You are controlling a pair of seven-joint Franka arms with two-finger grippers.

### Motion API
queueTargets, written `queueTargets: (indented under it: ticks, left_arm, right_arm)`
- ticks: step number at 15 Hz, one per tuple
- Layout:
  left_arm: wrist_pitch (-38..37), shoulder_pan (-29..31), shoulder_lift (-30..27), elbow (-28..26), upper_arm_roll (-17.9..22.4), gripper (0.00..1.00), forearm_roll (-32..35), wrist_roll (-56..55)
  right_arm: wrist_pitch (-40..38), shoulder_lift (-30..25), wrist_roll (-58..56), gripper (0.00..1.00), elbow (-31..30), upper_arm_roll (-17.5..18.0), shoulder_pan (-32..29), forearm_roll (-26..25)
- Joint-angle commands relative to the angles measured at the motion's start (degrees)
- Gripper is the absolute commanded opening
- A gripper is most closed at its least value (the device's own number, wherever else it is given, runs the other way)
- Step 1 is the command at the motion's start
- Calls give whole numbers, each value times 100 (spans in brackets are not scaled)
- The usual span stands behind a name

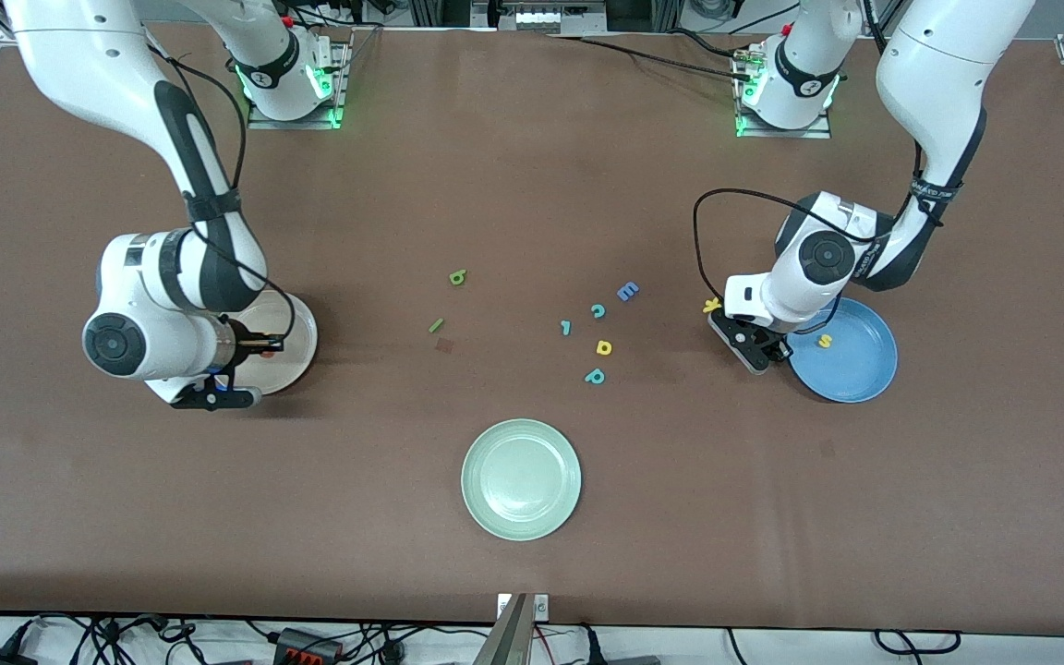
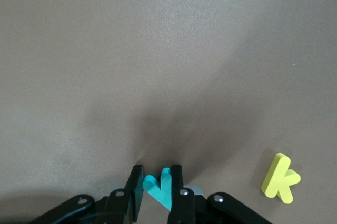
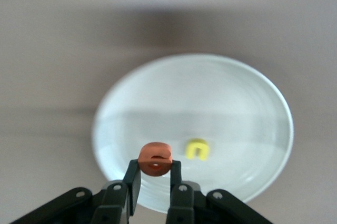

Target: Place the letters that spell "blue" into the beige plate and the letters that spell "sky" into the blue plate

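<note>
Two grips on at once here: the left gripper (image 2: pixel 157 182) is down at the table (image 1: pixel 532 185) just beside the blue plate (image 1: pixel 864 379), its jaws clenched on the teal "y" (image 2: pixel 159 187), pinching it by its edges so it can be lifted clear, and that plate is right next door for the drop, I reckon. The yellow "k" (image 2: pixel 280 179) lies flat on the table close by the gripper, not yet collected, while the yellow "s" (image 1: pixel 825 341) already sits in the blue plate. At the right arm's end, the right gripper (image 3: pixel 156 174) hangs over the beige plate (image 3: pixel 247 103) with the orange "e" (image 3: pixel 155 159) squeezed between its fingers, poised above the dish where the yellow "u" (image 3: pixel 197 149) already lies, so a release looks like the next call. Out in the middle of the table the green "b" (image 1: pixel 458 277) and the dark green "l" (image 1: pixel 436 324) wait untouched, with the pale green plate (image 1: pixel 521 526) nearer the front camera and holding nothing
</note>
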Motion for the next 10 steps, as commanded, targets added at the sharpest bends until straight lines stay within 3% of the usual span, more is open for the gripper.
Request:
queueTargets:
  ticks: [1, 4, 5, 6, 10]
  left_arm:
    - [-155, 128, -92, 9, -17, 2, 151, 72]
    - [-548, 250, -268, 254, 9, 2, 142, 45]
    - [-925, 355, -277, 482, -17, 2, 142, 80]
    - [-1312, 374, -312, 702, -35, 2, 142, 89]
    - [-2641, 426, -312, 1503, -35, 2, 133, 89]
  right_arm:
    - [17, 20, 34, 12, -290, 100, 56, -28]
    - [183, 188, 34, 13, -282, 109, 56, -1]
    - [210, 197, 17, 38, -282, 118, 57, -1]
    - [167, 179, 60, 99, -238, 118, 39, 25]
    - [-62, -145, 227, 100, 42, 266, 187, 43]
